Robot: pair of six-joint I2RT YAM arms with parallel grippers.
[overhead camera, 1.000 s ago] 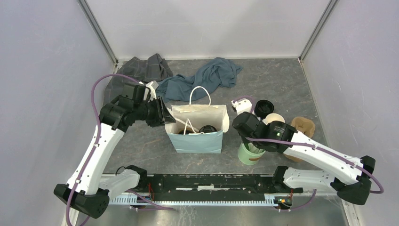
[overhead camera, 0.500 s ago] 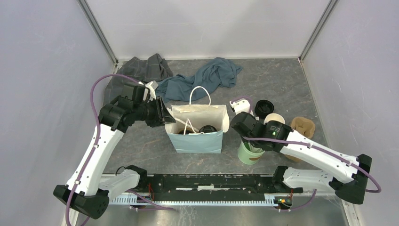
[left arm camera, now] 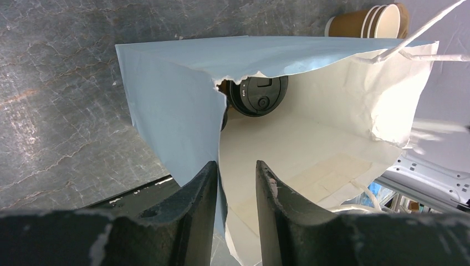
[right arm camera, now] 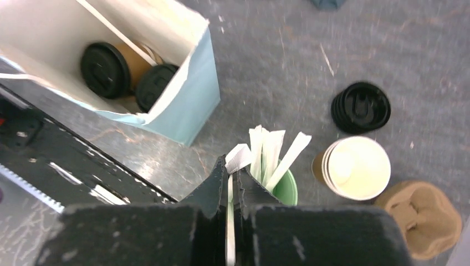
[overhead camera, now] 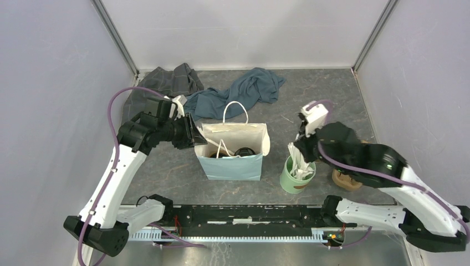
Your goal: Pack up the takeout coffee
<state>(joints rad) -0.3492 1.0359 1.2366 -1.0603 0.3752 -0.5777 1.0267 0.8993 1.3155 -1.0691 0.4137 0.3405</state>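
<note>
My right claw is clenched on a paper-wrapped stirrer above the green cup — left claw is part open around the bag wall; two lidded coffees lie inside.

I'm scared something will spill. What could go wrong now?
The right claw is pinched shut on one paper-wrapped stirrer in the green cup. Lifting it might tip that cup or drag out the others.

The left claw is part open around a blue paper bag rim that is already torn. It might rip more, so the bag could sag around the two lidded coffee cups inside.
</note>
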